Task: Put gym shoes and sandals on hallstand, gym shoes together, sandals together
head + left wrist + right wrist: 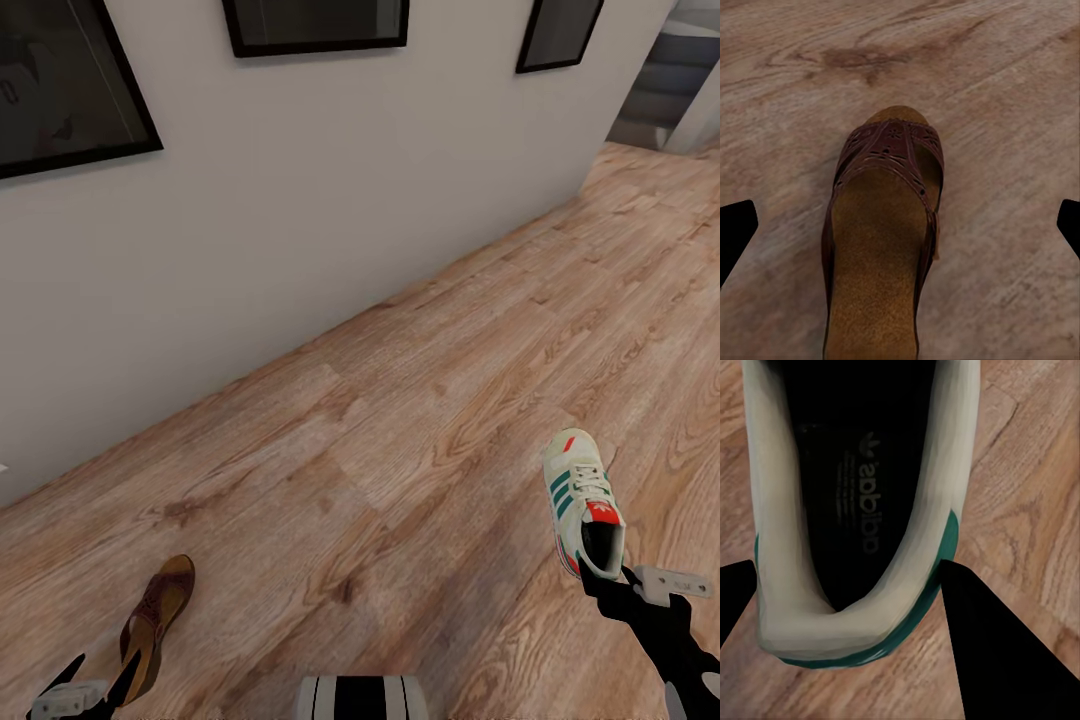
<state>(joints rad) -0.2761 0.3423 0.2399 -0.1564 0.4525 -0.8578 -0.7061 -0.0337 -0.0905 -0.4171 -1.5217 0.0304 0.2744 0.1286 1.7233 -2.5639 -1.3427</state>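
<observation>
Left gripper (95,685) open around the heel of one sandal (158,620), resting on the corridor floor (400,420). Right gripper (625,580) clamped on the heel of one gym shoe (582,500), toe forward. Beyond, a wall (300,180) with framed pictures (315,25).

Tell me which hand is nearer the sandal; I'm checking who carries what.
Left. The left hand is right at the sandal, at its heel end. The right hand is across the floor, at the heel of the gym shoe.
</observation>
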